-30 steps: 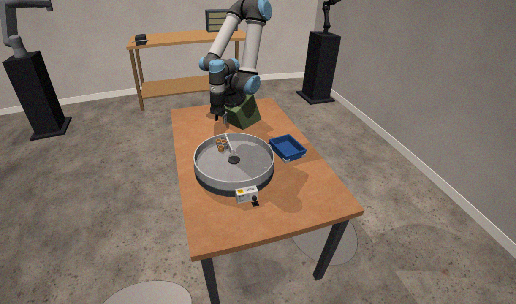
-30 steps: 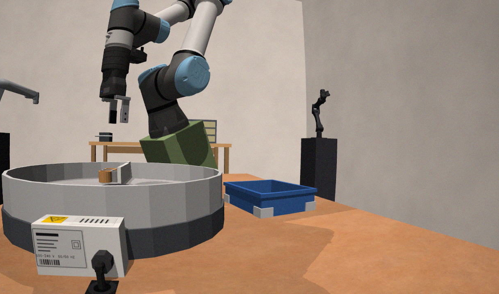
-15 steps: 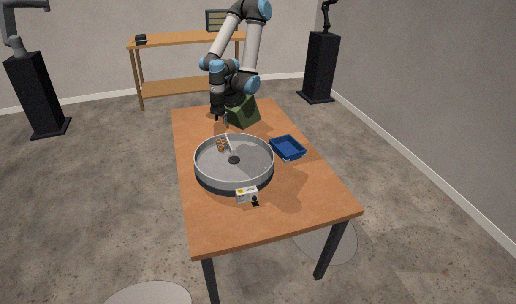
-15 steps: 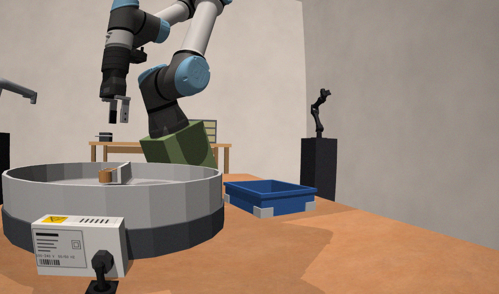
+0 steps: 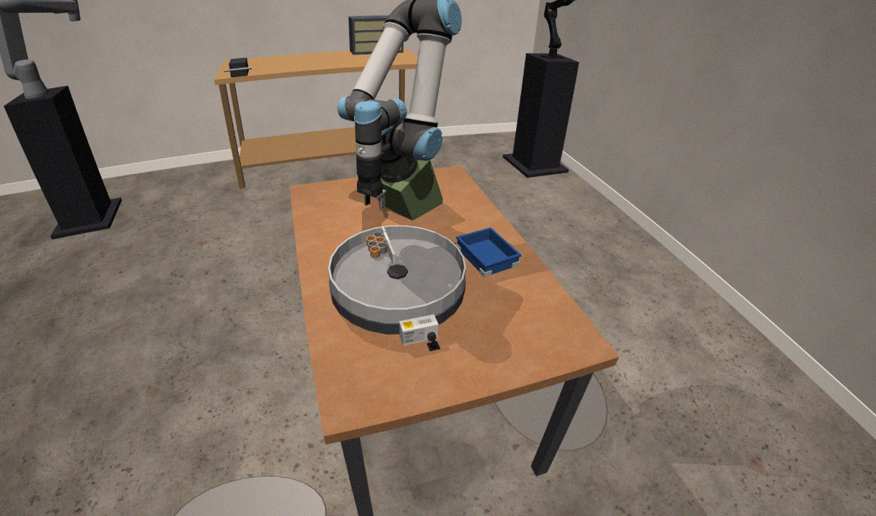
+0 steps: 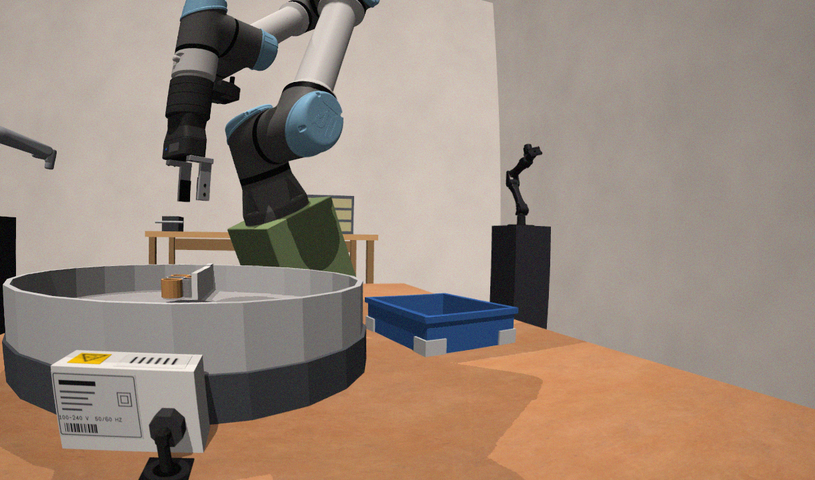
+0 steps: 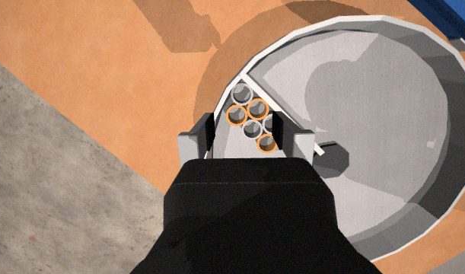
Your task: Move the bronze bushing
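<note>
The gripper [image 5: 374, 201] [image 6: 193, 191] [image 7: 243, 124], fingers spread and holding nothing, hangs above the turntable [image 5: 338, 296] [image 6: 177, 328] [image 7: 441, 224], where three bronze bushings stand clustered left of the crate [image 5: 505, 261] [image 6: 467, 334] [image 7: 450, 20].

We see open air between the parted jaws [image 5: 375, 203] [image 6: 193, 189] and the bushings below. The turntable's raised wall [image 5: 396, 314] [image 6: 183, 328] [image 7: 450, 125] rings them, so we could reach in from above. A thin upright divider [image 5: 390, 246] [image 6: 202, 282] [image 7: 268, 97] blocks one side of the cluster, whose sleeves sit tightly side by side. Beyond the divider, the turntable floor is open around a low dark hub [image 5: 396, 271] [image 7: 332, 160]. Toward the blue crate [image 5: 487, 233] [image 6: 437, 321] [image 7: 441, 19], only the divider, the wall and the crate's low rim stand in our way.
</note>
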